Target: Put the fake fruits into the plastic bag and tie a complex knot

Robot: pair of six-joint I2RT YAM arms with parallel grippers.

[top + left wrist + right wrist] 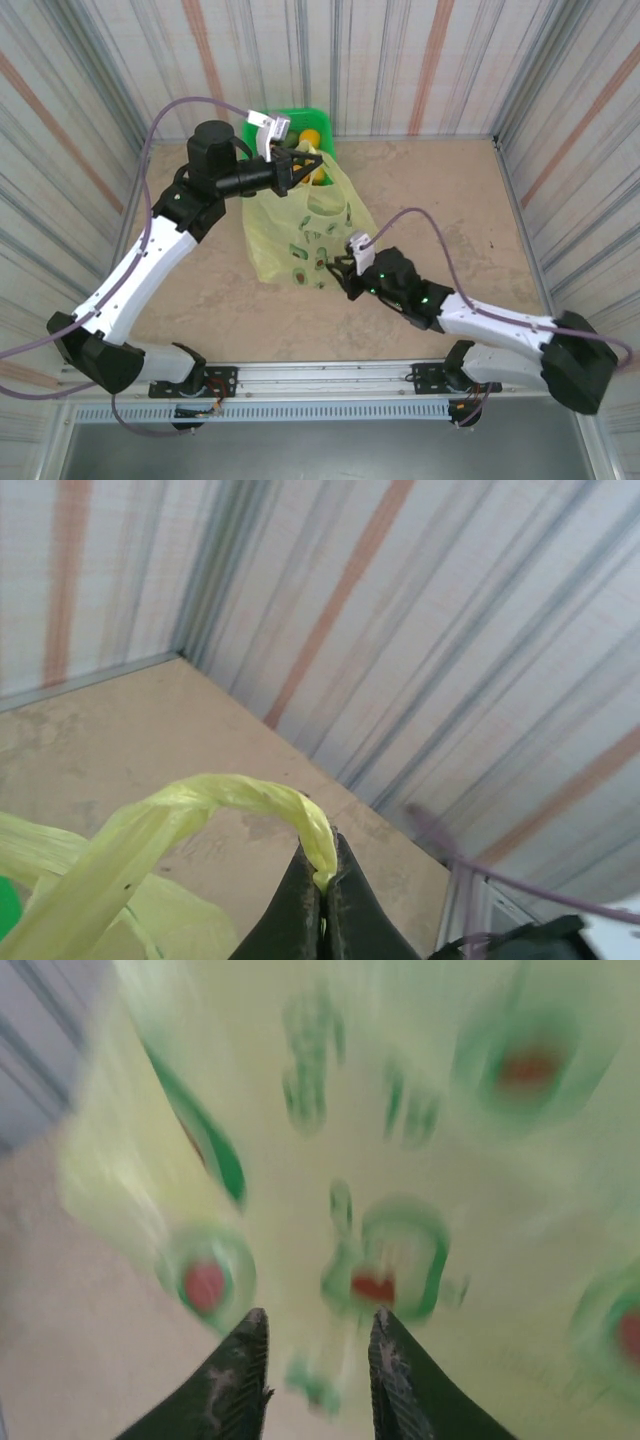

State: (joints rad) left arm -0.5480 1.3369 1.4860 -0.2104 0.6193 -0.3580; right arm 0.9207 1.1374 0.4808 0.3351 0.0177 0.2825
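Note:
The plastic bag (300, 228), yellow-green with avocado pictures, stands at mid-table with its top pulled up toward the back. My left gripper (303, 166) hangs above the bag's mouth, shut on one twisted handle strip (235, 798); in the left wrist view the strip disappears between the closed fingertips of that gripper (322, 868). My right gripper (337, 272) is low at the bag's near right side. In the right wrist view, blurred by motion, it (318, 1325) is open, with the bag's printed wall (400, 1160) just beyond its fingertips. Yellow fake fruits (312, 138) lie in the basket behind.
A rigid bright green basket (262, 130) stands against the back wall, just behind the left gripper. Striped walls close in the table on three sides. Bare tabletop (450, 200) lies to the right of the bag.

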